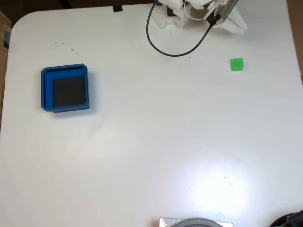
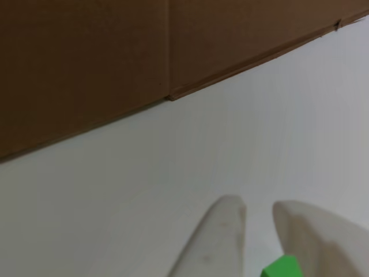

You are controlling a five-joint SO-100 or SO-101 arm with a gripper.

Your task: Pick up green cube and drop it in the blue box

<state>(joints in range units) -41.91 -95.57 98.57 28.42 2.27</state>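
Observation:
The green cube [image 1: 237, 64] lies on the white table at the right of the fixed view, on its own. My gripper [image 1: 238, 24] hangs at the table's top edge, a short way above the cube in the picture and not touching it. In the other view its two white fingers [image 2: 216, 242] rise from the bottom edge with a narrow gap between the tips, so the gripper [image 2: 258, 210] is slightly open and holds nothing. A corner of the green cube [image 2: 282, 269] shows low in that gap, on the table beyond. The blue box [image 1: 65, 88] sits far left, its dark floor bare.
A black cable [image 1: 166, 49] loops over the table below the arm's base. A brown cardboard wall [image 2: 115, 52] borders the table past the gripper. A grey round object [image 1: 196, 222] pokes in at the bottom edge.

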